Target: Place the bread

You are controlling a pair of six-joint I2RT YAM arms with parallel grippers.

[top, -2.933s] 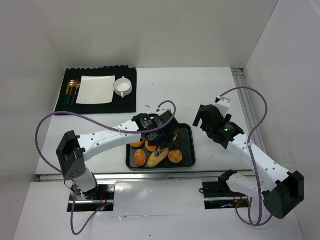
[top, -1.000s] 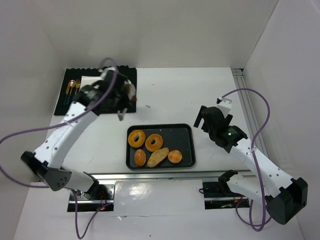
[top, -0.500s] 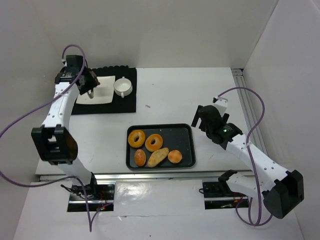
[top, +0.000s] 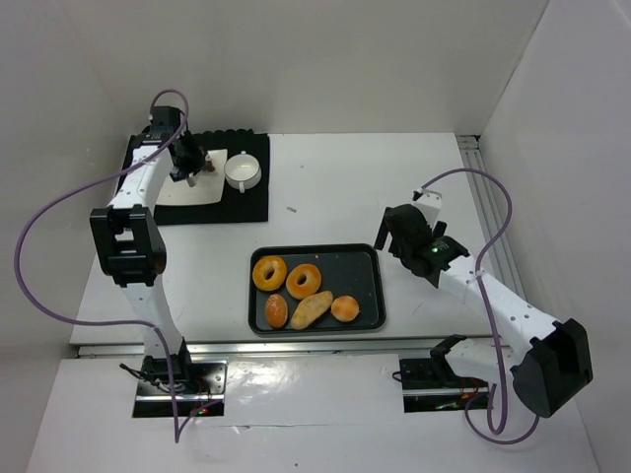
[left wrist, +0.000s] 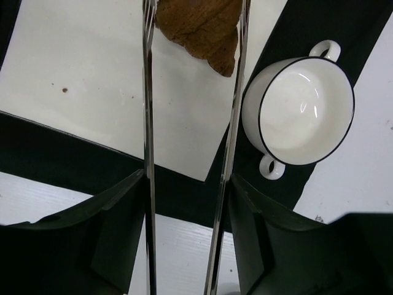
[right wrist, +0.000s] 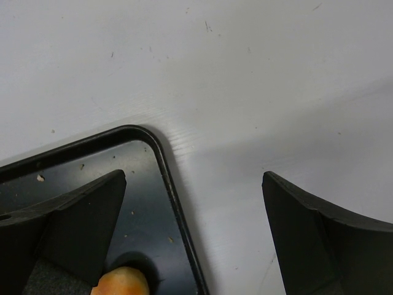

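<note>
The left tool (left wrist: 195, 12) is sitting half open around the bread (left wrist: 199, 31), over the white plate (left wrist: 80, 74). I cannot tell if it is squeezing. The bread is looking light and crumbly, needing a gentle hold at its middle.

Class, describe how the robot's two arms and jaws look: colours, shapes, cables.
The left arm and right arm have white links, black joints and a looping purple cable each. Left jaws carry long thin metal strips; right jaws are broad black wedges.

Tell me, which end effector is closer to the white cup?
Left. The left end effector hangs over the white plate beside the cup; the right end effector is far off, by the black tray's corner.
</note>
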